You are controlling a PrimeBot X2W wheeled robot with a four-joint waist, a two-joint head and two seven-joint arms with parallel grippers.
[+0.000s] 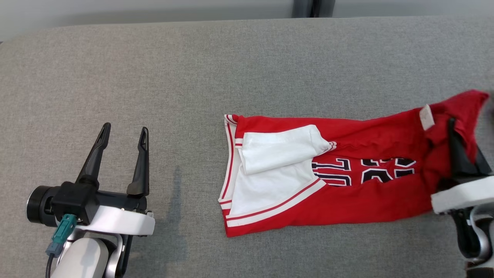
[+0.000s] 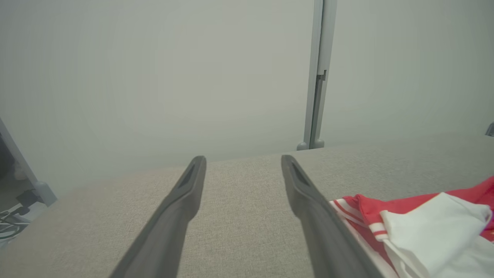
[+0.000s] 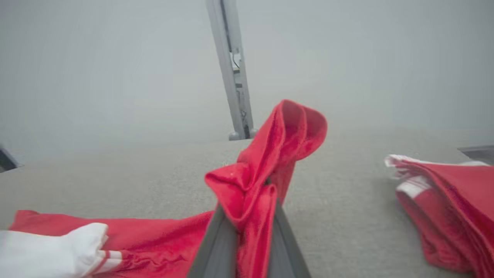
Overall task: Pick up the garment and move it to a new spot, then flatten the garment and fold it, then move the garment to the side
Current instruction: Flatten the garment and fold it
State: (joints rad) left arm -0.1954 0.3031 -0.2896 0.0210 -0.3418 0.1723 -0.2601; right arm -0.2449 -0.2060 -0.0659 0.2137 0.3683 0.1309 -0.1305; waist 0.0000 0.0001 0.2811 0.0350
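The garment (image 1: 347,193) is a red jersey with white trim and dark lettering. It lies lengthwise on the grey padded table (image 1: 193,77), and a white inner flap is folded over at its left end. My right gripper (image 1: 457,139) is shut on the garment's right end, and a bunch of the red cloth (image 3: 285,135) is lifted between the fingers (image 3: 216,239). My left gripper (image 1: 125,128) stands open and holds nothing at the lower left, well apart from the garment. From the left wrist, the left gripper (image 2: 243,159) points across bare table, with the garment's striped end (image 2: 424,220) to its right.
A grey upright post (image 3: 231,77) stands behind the table's far edge, against a pale wall. In the right wrist view more red and white cloth (image 3: 444,193) lies to the right; I cannot tell if it belongs to the same garment. Cables (image 2: 11,220) hang off the table's left side.
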